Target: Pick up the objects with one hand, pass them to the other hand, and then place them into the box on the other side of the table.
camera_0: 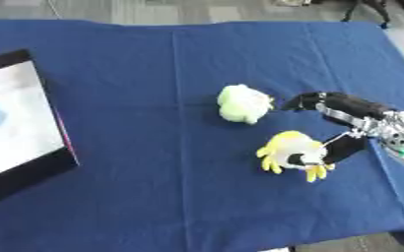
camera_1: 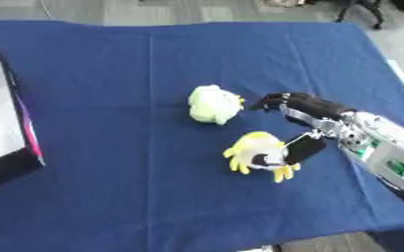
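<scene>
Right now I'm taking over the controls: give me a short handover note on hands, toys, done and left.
Right hand: at the yellow plush toy, thumb against its side, fingers spread above it, not closed.
Left hand: not in view.
Pale green plush toy: on the blue cloth, untouched.
Box: at the table's left edge, neither toy in it.
Done: nothing delivered.
Left: grasp, pass and box both toys.

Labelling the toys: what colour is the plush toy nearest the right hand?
Yellow and white plush toy, clearest in the left eye view.

My desk (camera_0: pixel 153 197), blue-clothed: pale green plush (camera_0: pixel 243 104) mid-desk, yellow plush (camera_0: pixel 293 153) beside it, box (camera_0: pixel 16 123) far left.
</scene>
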{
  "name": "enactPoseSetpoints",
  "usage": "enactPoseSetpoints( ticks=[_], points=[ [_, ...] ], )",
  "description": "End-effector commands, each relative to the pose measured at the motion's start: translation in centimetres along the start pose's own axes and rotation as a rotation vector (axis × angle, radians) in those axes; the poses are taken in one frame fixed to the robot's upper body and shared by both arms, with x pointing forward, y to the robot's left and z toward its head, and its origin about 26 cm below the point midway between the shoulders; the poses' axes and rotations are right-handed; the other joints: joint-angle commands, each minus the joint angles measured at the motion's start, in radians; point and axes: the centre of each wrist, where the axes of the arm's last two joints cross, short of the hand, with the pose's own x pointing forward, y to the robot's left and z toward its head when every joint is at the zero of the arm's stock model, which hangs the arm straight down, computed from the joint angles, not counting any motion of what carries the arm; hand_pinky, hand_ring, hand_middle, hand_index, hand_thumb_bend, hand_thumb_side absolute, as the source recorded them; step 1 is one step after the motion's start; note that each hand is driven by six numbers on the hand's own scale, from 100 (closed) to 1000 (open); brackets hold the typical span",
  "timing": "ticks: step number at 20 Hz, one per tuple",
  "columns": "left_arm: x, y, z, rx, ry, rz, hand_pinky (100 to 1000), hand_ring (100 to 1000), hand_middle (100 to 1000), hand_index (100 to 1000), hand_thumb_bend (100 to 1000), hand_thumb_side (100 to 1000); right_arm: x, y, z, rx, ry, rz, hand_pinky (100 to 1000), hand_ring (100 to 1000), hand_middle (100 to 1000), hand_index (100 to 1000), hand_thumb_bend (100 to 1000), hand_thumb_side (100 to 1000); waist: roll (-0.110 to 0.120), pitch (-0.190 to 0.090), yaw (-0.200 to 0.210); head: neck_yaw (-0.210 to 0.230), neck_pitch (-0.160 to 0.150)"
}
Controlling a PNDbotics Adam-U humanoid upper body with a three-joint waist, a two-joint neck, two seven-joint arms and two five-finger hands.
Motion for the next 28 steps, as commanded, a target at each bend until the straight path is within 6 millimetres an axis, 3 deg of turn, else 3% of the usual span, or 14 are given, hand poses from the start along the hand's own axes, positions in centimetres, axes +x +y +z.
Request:
enactPoseSetpoints(
  ticks=[1, 18, 22, 28],
  points=[
    [0.6, 1.0, 0.2, 0.023, -0.009, -0.021, 1000, 796, 691, 678, 100, 577, 0.2, -0.2, 0.2, 0.024, 0.029, 0.058, 841, 840, 837, 885, 575, 548, -0.003, -0.024, 0.001, -0.005, -0.002],
    [0.3, 0.7, 0.2, 0.016, 0.004, -0.033, 1000, 793, 681, 670, 100, 582, 0.2, 1.3, 0.8, 0.102, 0.175, 0.140, 836, 837, 808, 853, 541, 575, 0.006, -0.011, -0.005, -0.011, -0.002],
    [0.2, 0.6, 0.2, 0.013, 0.007, -0.036, 1000, 794, 682, 667, 100, 580, 0.2, 1.5, 0.7, 0.108, 0.183, 0.099, 821, 810, 731, 791, 493, 483, 0.008, -0.008, -0.004, -0.015, -0.002],
    [0.2, 0.4, 0.1, 0.001, 0.004, -0.040, 1000, 796, 683, 665, 100, 581, 0.4, 1.7, 0.6, 0.101, 0.189, 0.012, 790, 725, 576, 665, 429, 183, 0.008, -0.008, -0.004, -0.019, -0.002]
  ],
)
